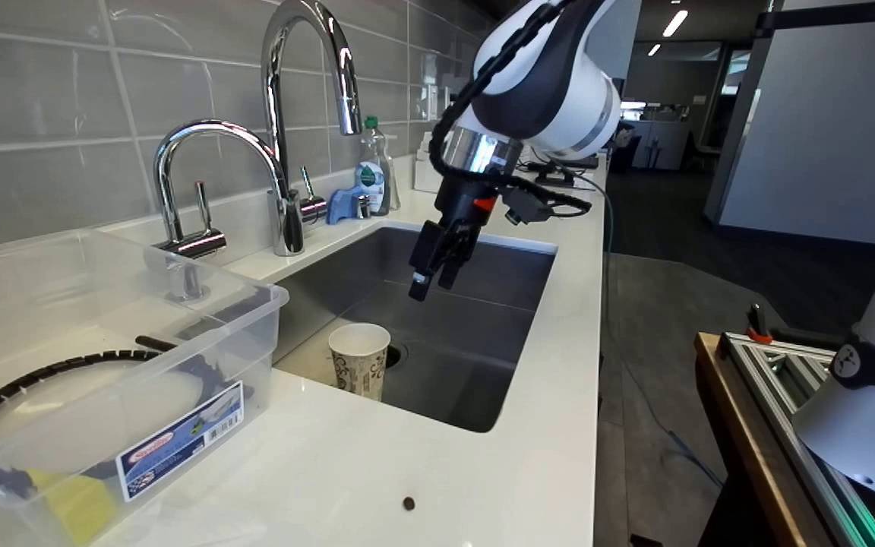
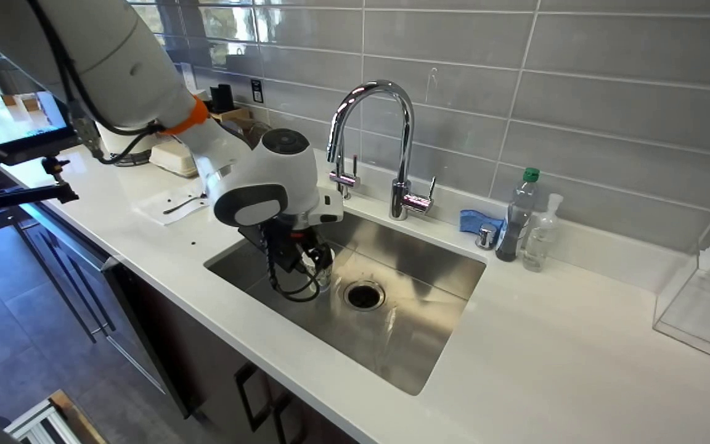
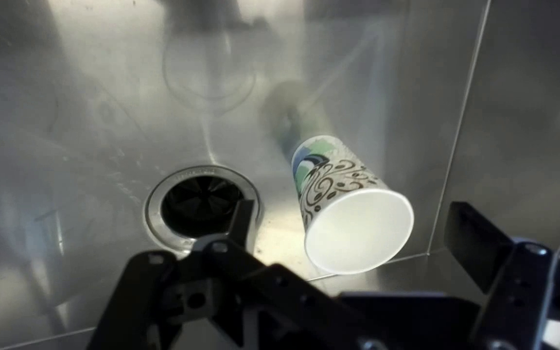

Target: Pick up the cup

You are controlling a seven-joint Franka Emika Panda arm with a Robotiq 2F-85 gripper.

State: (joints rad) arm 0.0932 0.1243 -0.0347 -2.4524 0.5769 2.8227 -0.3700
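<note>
The cup is white paper with a brown swirl print and stands upright in the sink near a corner. In the wrist view the cup shows its white rim and pale inside, with a green and blue patch low on its side. In an exterior view the cup is mostly hidden behind the gripper. My gripper is open and empty, above the cup and apart from it. In the wrist view the black fingers of the gripper stand wide, one to each side of the cup's rim.
The steel sink has a drain beside the cup. A tall faucet and a smaller faucet rise behind it. A clear plastic bin stands on the counter; soap bottles and a blue item are by the wall.
</note>
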